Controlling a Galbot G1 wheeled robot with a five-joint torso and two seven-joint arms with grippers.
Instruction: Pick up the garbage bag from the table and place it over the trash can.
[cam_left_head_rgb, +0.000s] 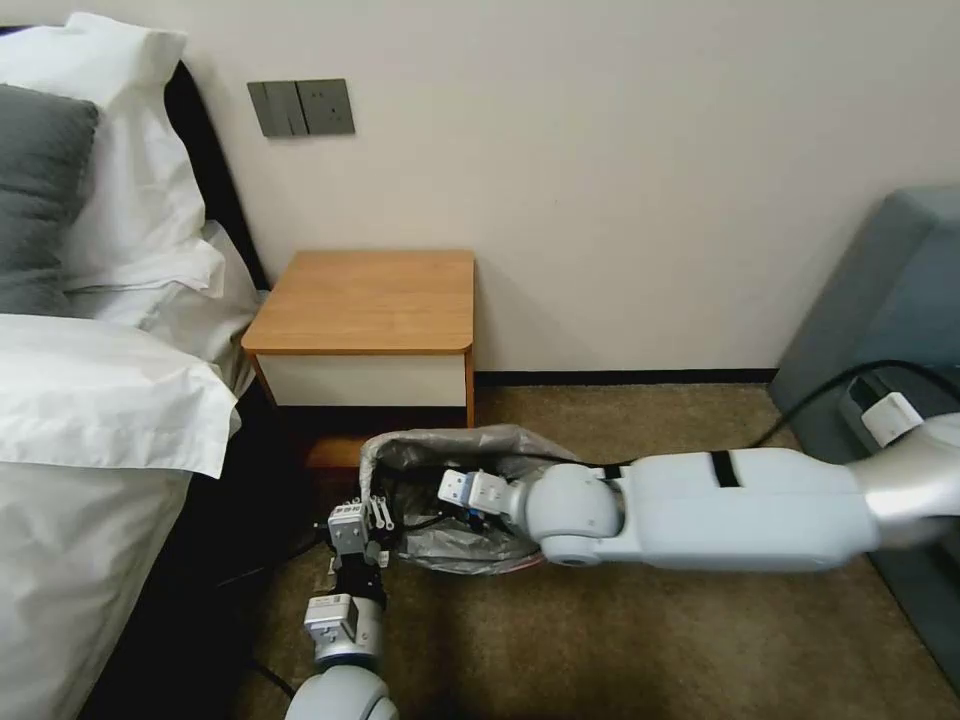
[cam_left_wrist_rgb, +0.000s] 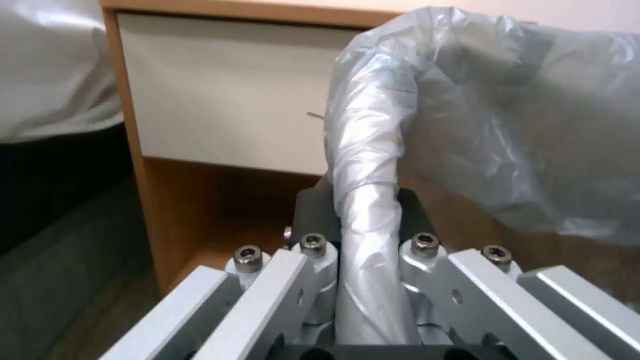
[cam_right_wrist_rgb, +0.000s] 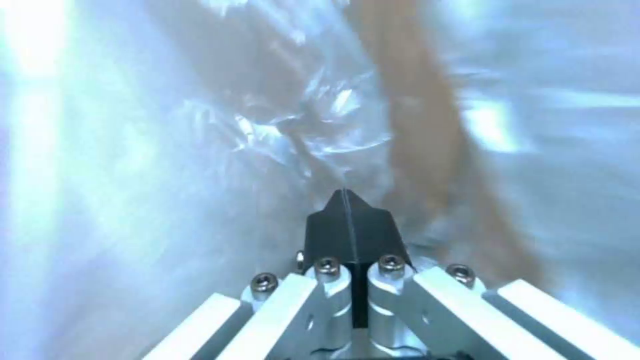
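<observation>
The grey garbage bag (cam_left_head_rgb: 470, 445) sits on the carpet in front of the table (cam_left_head_rgb: 365, 300), draped over a bin-shaped form; the trash can itself is hidden under the plastic. A pink-red edge of the bag shows low at its near side. My left gripper (cam_left_head_rgb: 380, 512) is shut on the bag's near-left edge. In the left wrist view my left gripper (cam_left_wrist_rgb: 363, 200) has its dark pads (cam_left_wrist_rgb: 310, 210) clamping a plastic-wrapped rolled edge of the garbage bag (cam_left_wrist_rgb: 500, 125). My right gripper (cam_left_head_rgb: 452, 490) reaches into the bag's mouth from the right. There my right gripper (cam_right_wrist_rgb: 347, 200) is shut, surrounded by garbage bag (cam_right_wrist_rgb: 200, 125) film.
A bed (cam_left_head_rgb: 90, 400) with white linen stands close on the left. A grey armchair (cam_left_head_rgb: 880, 300) and a black cable (cam_left_head_rgb: 820, 400) are on the right. The table (cam_left_wrist_rgb: 133, 150) stands just behind the bag, and open carpet (cam_left_head_rgb: 650, 640) lies in front.
</observation>
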